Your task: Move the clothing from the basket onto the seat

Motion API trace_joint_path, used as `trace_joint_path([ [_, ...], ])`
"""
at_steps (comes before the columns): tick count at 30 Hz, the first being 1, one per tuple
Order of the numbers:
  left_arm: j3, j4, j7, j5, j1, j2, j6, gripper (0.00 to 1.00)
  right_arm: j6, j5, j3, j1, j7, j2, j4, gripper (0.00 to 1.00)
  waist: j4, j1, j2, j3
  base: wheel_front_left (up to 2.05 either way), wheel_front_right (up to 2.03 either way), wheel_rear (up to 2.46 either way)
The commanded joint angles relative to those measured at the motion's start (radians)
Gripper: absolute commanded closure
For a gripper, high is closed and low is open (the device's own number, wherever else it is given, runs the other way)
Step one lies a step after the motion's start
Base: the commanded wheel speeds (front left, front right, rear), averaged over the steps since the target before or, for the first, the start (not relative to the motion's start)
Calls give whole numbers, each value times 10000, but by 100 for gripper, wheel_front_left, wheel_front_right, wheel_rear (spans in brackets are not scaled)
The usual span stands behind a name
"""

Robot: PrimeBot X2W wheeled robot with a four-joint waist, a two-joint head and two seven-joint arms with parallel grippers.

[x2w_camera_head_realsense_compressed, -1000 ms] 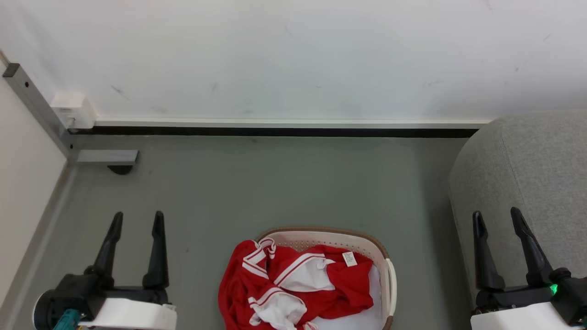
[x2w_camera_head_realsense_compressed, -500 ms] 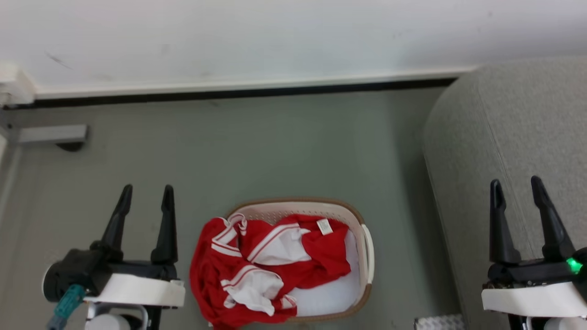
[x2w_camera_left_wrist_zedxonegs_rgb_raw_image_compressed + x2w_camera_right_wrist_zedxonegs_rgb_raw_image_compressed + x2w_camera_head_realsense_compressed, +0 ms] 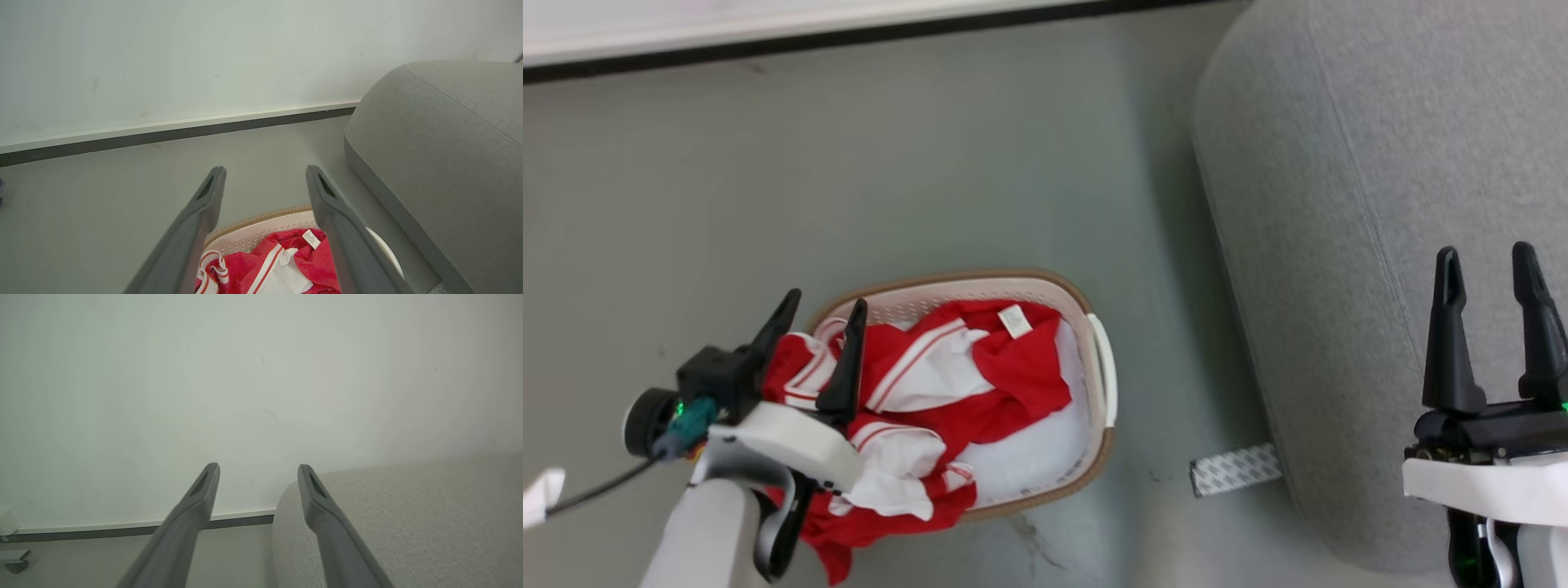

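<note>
Our left jaws stand wide apart with nothing between them. They hang over the left end of the basket point(image 3: 964, 278), above the clothing point(image 3: 1013, 367); we cannot tell whether they touch the fabric. In the left wrist view the two dark fingers point(image 3: 196, 228) frame the basket's far rim and the red cloth below.

Our right jaws are also spread wide and hold nothing, poised over the seat point(image 3: 1339, 204), a big grey sofa.

The oval cream basket with a brown rim stands on the grey floor point(image 3: 849, 163), near the sofa's side but apart from it. Inside lies the crumpled red clothing with white stripes, a small white label point(image 3: 1014, 320) facing up. It spills over the rim at the left end. White cloth lining point(image 3: 1029, 453) shows bare in the right part.

A patterned grey strip point(image 3: 1233, 469) lies on the floor against the sofa's base.
</note>
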Motion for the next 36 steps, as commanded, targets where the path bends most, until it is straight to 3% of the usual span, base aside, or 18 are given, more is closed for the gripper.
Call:
trace_joint_path([
  [1,-138,207,298,-107,-274,274,22,0,33,143,-18,-220,8,-21,-112,0,-606,-1,0,649,0,0,0],
  [17,-3510,2924,5320,-958,-2313,2355,20,0,32,1145,2,-899,8,-14,-254,0,-1909,-1,0,2542,0,0,0],
  [23,-4585,3705,6907,-604,-3015,3227,20,0,32,1565,150,-1054,8,-16,-181,0,-2293,-1,0,3176,0,0,0],
  [36,-5787,4712,8412,510,-3646,3873,64,0,32,1885,414,-1239,8,-16,-50,0,-2654,-1,0,3567,0,0,0],
])
